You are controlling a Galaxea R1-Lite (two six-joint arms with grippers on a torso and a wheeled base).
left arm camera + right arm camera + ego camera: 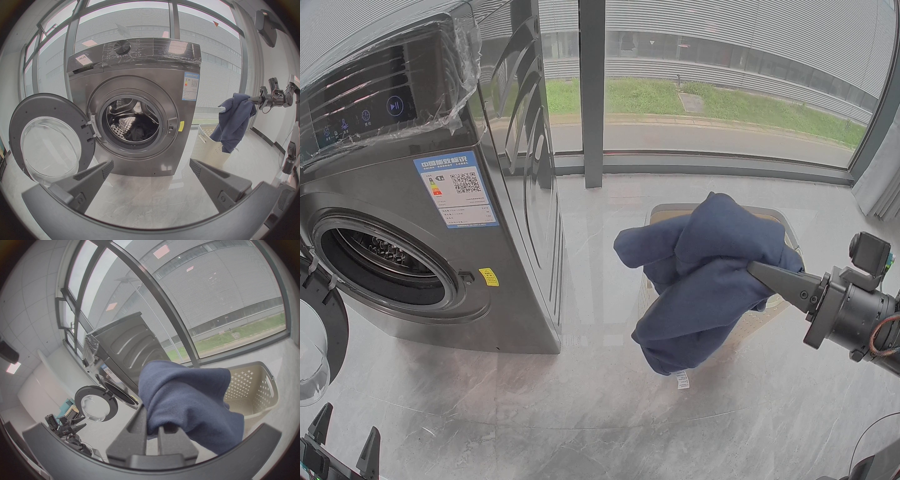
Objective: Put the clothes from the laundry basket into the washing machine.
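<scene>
A navy blue garment (700,281) hangs in the air above the cream laundry basket (784,228), pinched by my right gripper (756,270), which is shut on it. The same cloth (187,402) drapes over the closed fingers (168,440) in the right wrist view, with the basket (253,390) behind it. To the left stands the grey washing machine (425,187) with its round door (47,137) swung open; dark clothing (137,132) lies in the drum. My left gripper (151,178) is open and empty, low in front of the machine, facing the drum opening.
Pale marble floor (600,400) lies free between machine and basket. A large window with a dark vertical post (592,94) runs behind both. A curtain (881,175) hangs at the far right.
</scene>
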